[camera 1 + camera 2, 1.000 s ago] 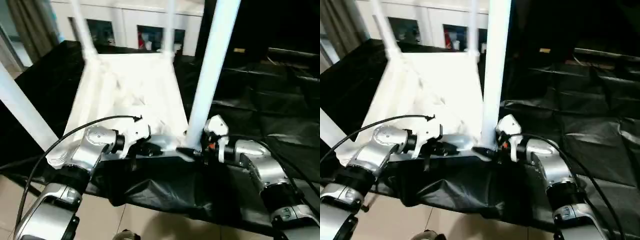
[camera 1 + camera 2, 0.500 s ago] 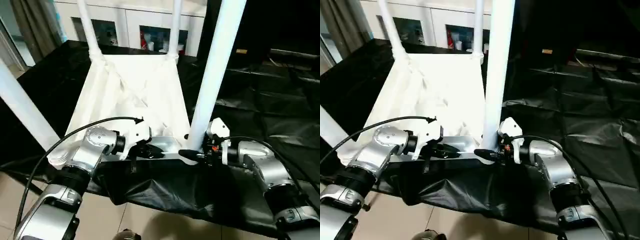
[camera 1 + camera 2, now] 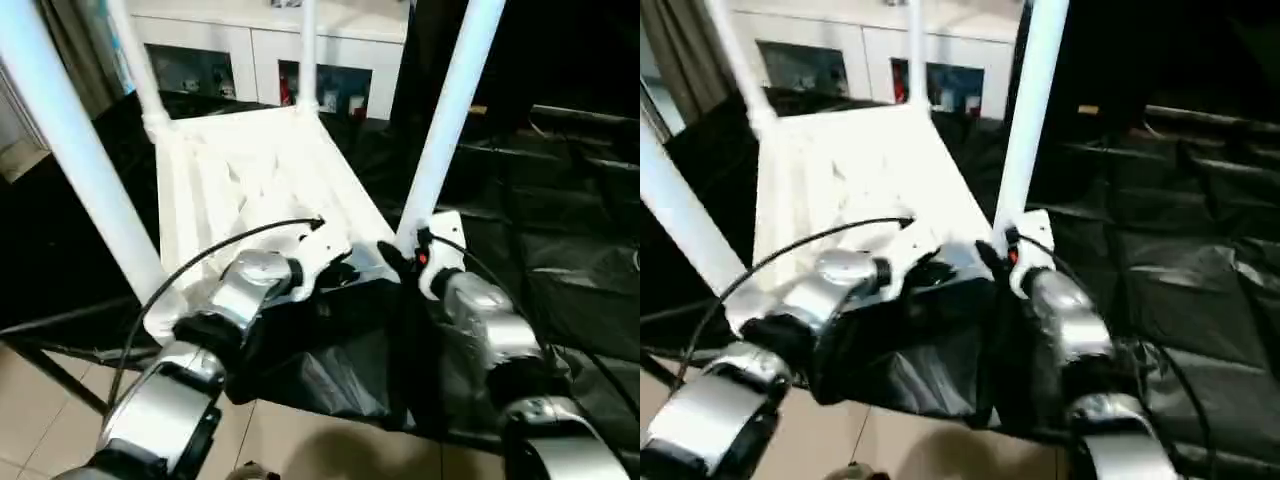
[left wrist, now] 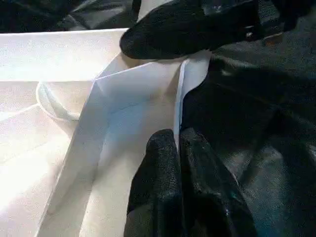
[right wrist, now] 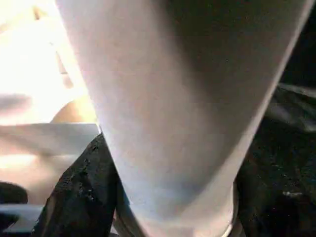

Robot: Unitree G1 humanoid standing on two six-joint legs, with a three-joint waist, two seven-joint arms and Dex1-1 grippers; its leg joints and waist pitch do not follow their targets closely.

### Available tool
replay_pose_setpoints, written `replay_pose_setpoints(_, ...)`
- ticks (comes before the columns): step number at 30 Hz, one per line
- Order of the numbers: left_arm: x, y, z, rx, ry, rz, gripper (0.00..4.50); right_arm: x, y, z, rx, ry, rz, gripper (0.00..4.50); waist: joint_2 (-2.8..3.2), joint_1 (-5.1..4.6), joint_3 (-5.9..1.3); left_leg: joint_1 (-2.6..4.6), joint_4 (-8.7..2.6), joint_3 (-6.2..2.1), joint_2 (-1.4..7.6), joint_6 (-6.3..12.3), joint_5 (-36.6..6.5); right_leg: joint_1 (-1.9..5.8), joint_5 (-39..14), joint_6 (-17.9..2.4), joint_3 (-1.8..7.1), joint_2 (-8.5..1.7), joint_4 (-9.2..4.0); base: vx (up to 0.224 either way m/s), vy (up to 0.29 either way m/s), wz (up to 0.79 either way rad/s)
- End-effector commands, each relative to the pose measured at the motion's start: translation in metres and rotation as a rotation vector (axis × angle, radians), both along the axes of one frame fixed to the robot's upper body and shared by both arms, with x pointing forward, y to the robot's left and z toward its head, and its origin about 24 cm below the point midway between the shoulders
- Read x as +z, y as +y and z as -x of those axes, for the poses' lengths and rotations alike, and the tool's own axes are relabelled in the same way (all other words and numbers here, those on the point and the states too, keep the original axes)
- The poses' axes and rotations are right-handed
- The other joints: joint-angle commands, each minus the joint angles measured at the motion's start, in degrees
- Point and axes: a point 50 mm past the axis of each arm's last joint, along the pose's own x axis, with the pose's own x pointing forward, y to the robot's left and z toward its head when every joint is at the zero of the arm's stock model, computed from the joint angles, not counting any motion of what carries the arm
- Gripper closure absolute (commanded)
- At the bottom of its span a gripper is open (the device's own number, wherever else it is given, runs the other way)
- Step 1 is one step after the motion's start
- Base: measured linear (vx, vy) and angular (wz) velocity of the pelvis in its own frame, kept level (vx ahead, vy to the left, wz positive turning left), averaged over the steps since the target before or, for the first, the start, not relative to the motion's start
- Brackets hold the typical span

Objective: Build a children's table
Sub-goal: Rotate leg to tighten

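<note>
Your left gripper (image 4: 177, 148) is pinched tight on the thin near rim of the children's table (image 3: 250, 170), one black finger each side of the white edge; in the left eye view it sits lower centre, its tips lost behind the wrist housing. Your right gripper (image 5: 168, 187) straddles the base of the near right leg (image 3: 445, 120), a finger (image 5: 79, 192) dark on either side of the tube, pressed close against it. That leg blocks most of the right wrist picture, so the socket beneath is hard to make out.

The children's table lies upside down, ribbed underside up, upper centre of the left eye view, on the black-draped work table (image 3: 560, 260). All four legs are cut off by the frame's top edge.

White cabinets (image 3: 260, 60) stand behind, upper centre; items on their shelves are too blurred to read. No legible writing anywhere.
</note>
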Motion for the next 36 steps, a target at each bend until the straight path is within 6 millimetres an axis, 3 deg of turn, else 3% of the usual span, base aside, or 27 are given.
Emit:
replay_pose_setpoints(1,0.019,-0.003,-0.015,0.160,-0.116,0.056,4.50,-0.015,0.052,0.016,0.212,0.050,-0.041,1.83,-0.57,-0.39,-3.42,1.66,-4.86,-3.27,5.06,-1.17,-15.09,1.42,-16.31,-10.03,3.95,-5.86,-5.31,0.000,0.000,0.00)
replay_pose_setpoints(3,0.018,-0.002,-0.013,0.121,-0.119,0.062,4.50,-0.010,0.051,0.015,0.223,0.031,-0.077,1.27,-0.58,-0.27,-3.46,1.56,-4.80,-3.21,5.02,-0.33,-14.25,1.56,-15.03,-10.10,4.00,-5.87,-5.20,0.000,0.000,0.00)
replay_pose_setpoints(7,0.017,0.008,-0.005,0.001,-0.106,0.090,4.50,-0.002,0.040,0.016,0.335,-0.011,-0.075,0.89,-0.44,-0.37,-3.39,1.09,-4.87,-3.33,5.04,0.61,-14.24,1.90,-14.82,-9.99,3.89,-5.84,-5.12,0.000,0.000,0.00)
replay_pose_setpoints(9,0.016,0.013,0.000,-0.056,-0.093,0.093,4.50,0.000,0.034,0.019,0.404,-0.018,-0.064,0.89,-0.43,-1.08,-3.53,0.52,-4.88,-3.50,5.09,1.21,-12.88,2.36,-12.51,-10.63,3.70,-5.68,-4.60,0.000,0.000,0.00)
replay_pose_setpoints(10,0.014,0.019,0.004,-0.106,-0.079,0.092,4.50,0.002,0.026,0.022,0.481,-0.025,-0.048,0.89,-0.29,-1.10,-3.50,0.75,-4.85,-3.43,5.11,1.36,-13.02,2.17,-12.40,-10.90,3.72,-5.66,-4.68,0.000,0.000,0.00)
replay_pose_setpoints(15,0.013,0.031,0.012,-0.195,-0.053,0.101,4.50,0.011,0.005,0.029,0.612,-0.043,-0.029,0.89,-0.14,-0.74,-3.63,0.97,-4.40,-2.92,5.33,2.86,-11.00,2.03,-7.39,-13.76,3.75,-5.38,-3.96,0.000,0.000,0.00)
replay_pose_setpoints(17,0.011,0.037,0.018,-0.255,-0.021,0.103,4.50,0.017,-0.007,0.032,0.655,-0.048,-0.027,0.89,-0.43,-0.57,-3.78,0.96,-4.23,-2.86,5.35,3.16,-10.09,2.26,-6.22,-14.36,3.70,-5.44,-3.69,0.000,0.000,0.00)
replay_pose_setpoints(20,0.010,0.041,0.023,-0.297,0.004,0.099,4.50,0.020,-0.014,0.035,0.692,-0.051,-0.026,0.89,-0.31,-0.46,-3.90,0.78,-3.96,-2.69,5.33,4.50,-8.34,2.05,-3.92,-14.92,3.68,-5.37,-3.36,0.000,0.000,0.00)
replay_pose_setpoints(21,0.009,0.044,0.026,-0.323,0.023,0.096,4.50,0.023,-0.017,0.036,0.722,-0.049,-0.024,0.89,-0.59,-0.46,-3.90,0.80,-3.87,-2.62,5.31,4.67,-7.87,2.02,-3.81,-14.95,3.69,-5.32,-3.34,0.000,0.000,0.00)
replay_pose_setpoints(23,0.008,0.046,0.027,-0.325,0.025,0.099,4.50,0.025,-0.019,0.037,0.752,-0.049,-0.026,0.89,-0.34,-0.17,-3.80,0.90,-3.86,-2.58,5.36,4.82,-8.22,1.80,-5.22,-14.84,3.70,-5.35,-3.48,0.000,0.000,0.00)
replay_pose_setpoints(24,0.008,0.046,0.027,-0.323,0.025,0.101,4.50,0.026,-0.019,0.037,0.759,-0.052,-0.027,0.89,-0.13,0.02,-3.72,0.91,-3.92,-2.64,5.40,4.55,-8.76,1.75,-6.39,-14.51,3.73,-5.38,-3.62,0.000,0.000,0.00)
replay_pose_setpoints(26,0.007,0.047,0.028,-0.323,0.029,0.099,4.50,0.027,-0.019,0.037,0.766,-0.056,-0.033,0.89,-0.51,0.14,-3.68,1.07,-4.04,-2.60,5.42,3.80,-9.83,1.67,-8.11,-14.05,3.74,-5.34,-3.84,0.000,0.000,0.00)
replay_pose_setpoints(28,0.006,0.048,0.029,-0.325,0.033,0.095,4.50,0.028,-0.019,0.037,0.772,-0.054,-0.037,0.89,-0.36,0.25,-3.64,1.10,-4.14,-2.68,5.45,2.97,-10.38,1.63,-9.53,-13.77,3.78,-5.44,-3.92,0.000,0.000,0.00)
replay_pose_setpoints(29,0.005,0.048,0.030,-0.326,0.035,0.091,4.50,0.026,-0.018,0.037,0.782,-0.045,-0.034,1.13,-0.90,0.18,-3.70,0.98,-4.15,-2.68,5.43,2.87,-10.03,1.76,-9.25,-13.61,3.78,-5.43,-3.82,0.000,0.000,0.00)
replay_pose_setpoints(31,0.006,0.048,0.029,-0.324,0.034,0.089,4.50,0.024,-0.017,0.038,0.798,-0.027,-0.024,1.22,-0.71,0.24,-3.74,0.95,-4.07,-2.70,5.37,3.10,-9.12,1.72,-8.76,-13.51,3.76,-5.47,-3.70,0.000,0.000,0.00)
replay_pose_setpoints(36,0.008,0.050,0.028,-0.314,0.029,0.086,4.50,0.021,-0.019,0.040,0.814,-0.009,-0.011,1.67,-1.02,0.39,-3.76,0.83,-3.84,-2.59,5.20,4.29,-7.42,1.74,-7.97,-13.30,3.71,-5.42,-3.60,0.000,0.000,0.00)
